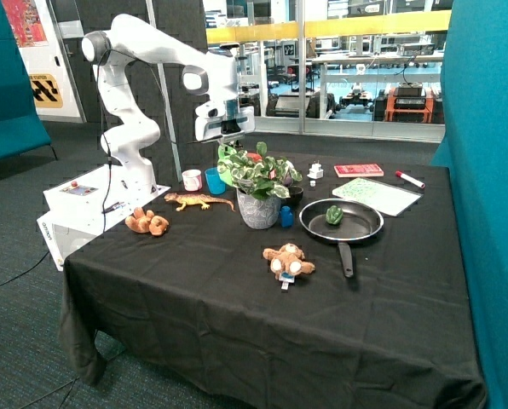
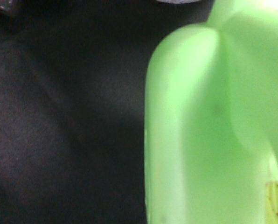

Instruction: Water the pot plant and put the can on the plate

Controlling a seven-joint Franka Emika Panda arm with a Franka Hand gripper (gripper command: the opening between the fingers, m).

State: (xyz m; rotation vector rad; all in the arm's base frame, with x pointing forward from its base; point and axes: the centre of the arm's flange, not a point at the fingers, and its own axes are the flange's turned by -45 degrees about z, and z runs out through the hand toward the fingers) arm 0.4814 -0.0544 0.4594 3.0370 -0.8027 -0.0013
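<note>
My claw (image 1: 229, 136) is hanging above the pot plant (image 1: 256, 181), near the centre of the outside view. In the wrist view the light-green can (image 2: 213, 126) is filling the right half of the frame, right up against the lens, with the black tabletop (image 2: 59, 130) behind it. My claw is gripping it.

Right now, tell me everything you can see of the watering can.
The can fills half the wrist view: light green, plastic-looking, with a rounded body and a raised part along it, handle or spout. Black tablecloth lies behind it. The outside view shows part of it; the gripper hangs behind the pot plant. It is gripped.
</note>
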